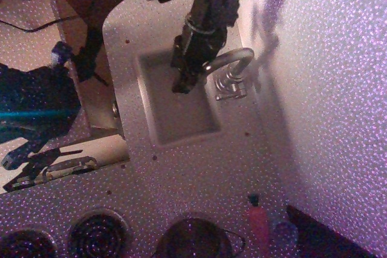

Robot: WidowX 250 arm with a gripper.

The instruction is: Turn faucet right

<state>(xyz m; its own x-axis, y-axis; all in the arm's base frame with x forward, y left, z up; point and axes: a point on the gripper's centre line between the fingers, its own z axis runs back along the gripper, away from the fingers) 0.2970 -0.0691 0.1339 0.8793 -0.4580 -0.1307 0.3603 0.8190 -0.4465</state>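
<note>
The silver gooseneck faucet (233, 72) is mounted on the speckled worktop (199, 161) at the sink basin's (175, 119) edge, its spout end met by the dark gripper (184, 83) hanging over the basin, though the fingers' spread cannot be told.

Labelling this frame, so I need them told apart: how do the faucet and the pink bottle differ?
The faucet is shiny silver metal with a curved spout; the pink bottle is straight with a dark cap. The faucet stands beside the sink, the bottle far from it, near the pot. Both rest on the speckled counter.
</note>
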